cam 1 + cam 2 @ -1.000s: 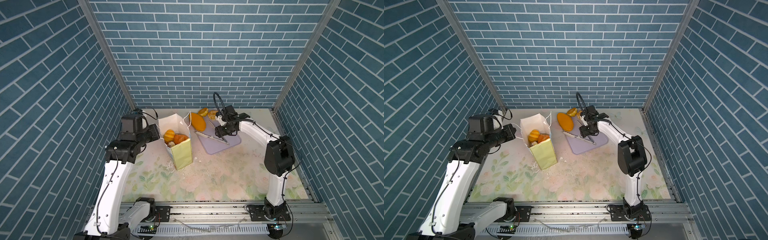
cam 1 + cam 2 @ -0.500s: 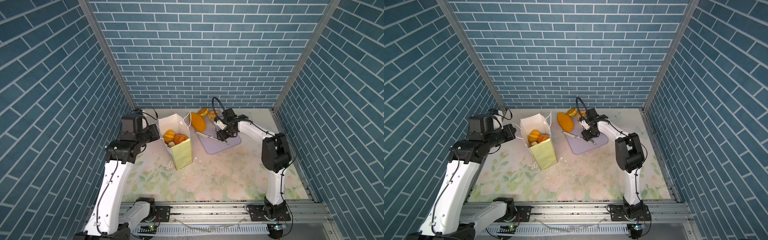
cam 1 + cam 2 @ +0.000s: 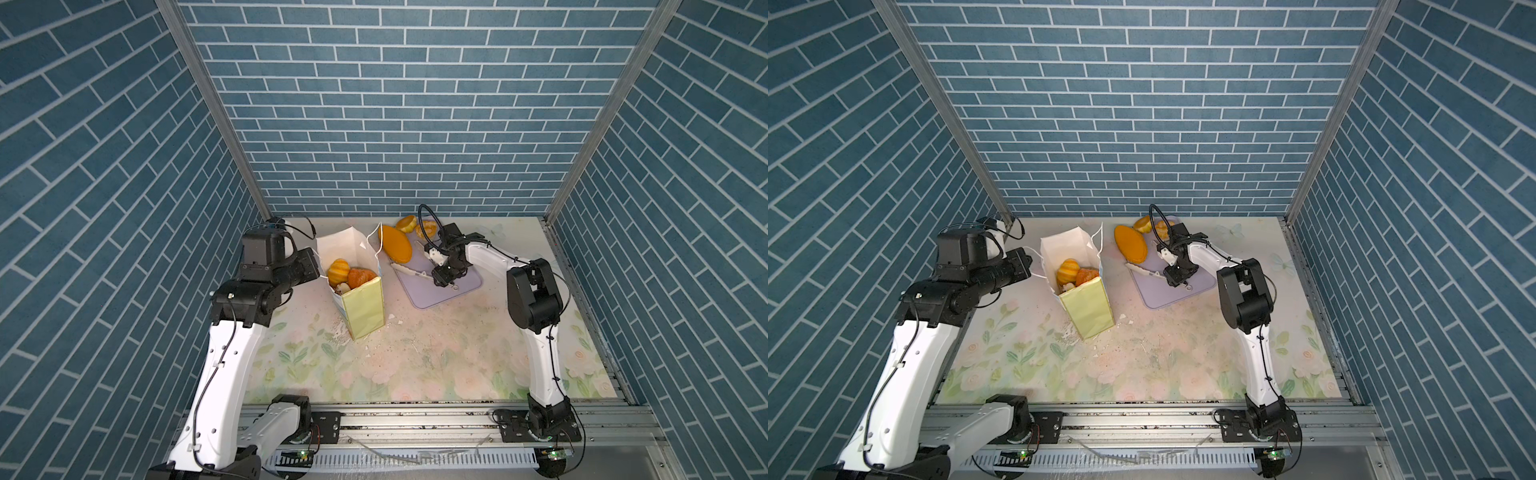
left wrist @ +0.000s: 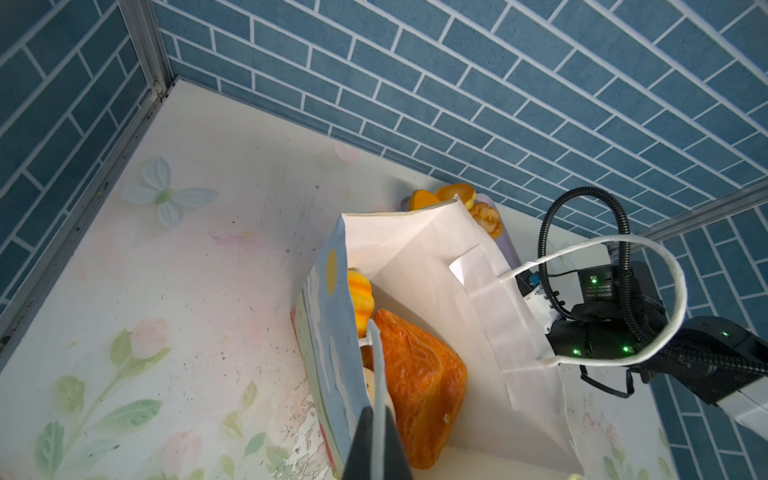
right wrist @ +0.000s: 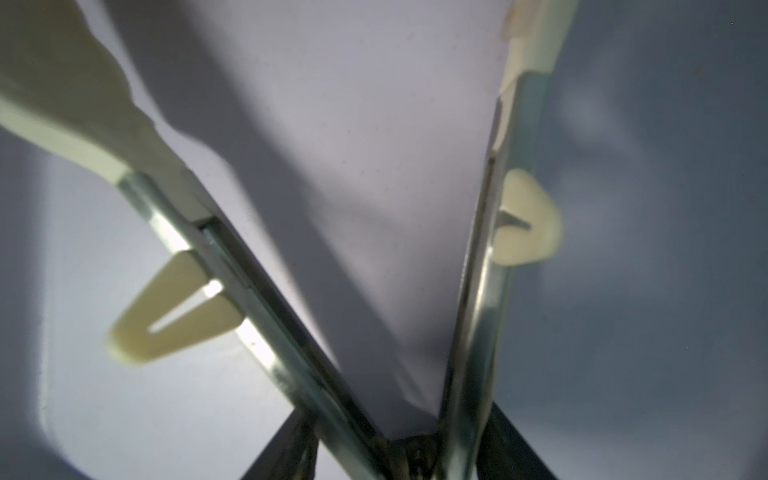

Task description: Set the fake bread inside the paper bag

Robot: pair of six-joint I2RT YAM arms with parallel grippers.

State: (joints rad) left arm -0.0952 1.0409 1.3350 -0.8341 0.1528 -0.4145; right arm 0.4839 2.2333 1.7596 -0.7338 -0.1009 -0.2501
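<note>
a paper bag stands upright and open on a floral tabletop, with some of the fake bread already inside it: a striped yellow bun and a croissant, both showing above its rim in both top views. the left gripper, reaching in from the bag's left, is clenched on one white cord handle. just to the bag's right lies a lavender tray. a long oval loaf rests by the tray edge nearest the bag, with a small bun and another pastry beyond it. the right gripper is down on the tray, its fingers flanking the hinge end of metal tongs whose arms spread in a v. whether they pinch the tongs cannot be told.
</note>
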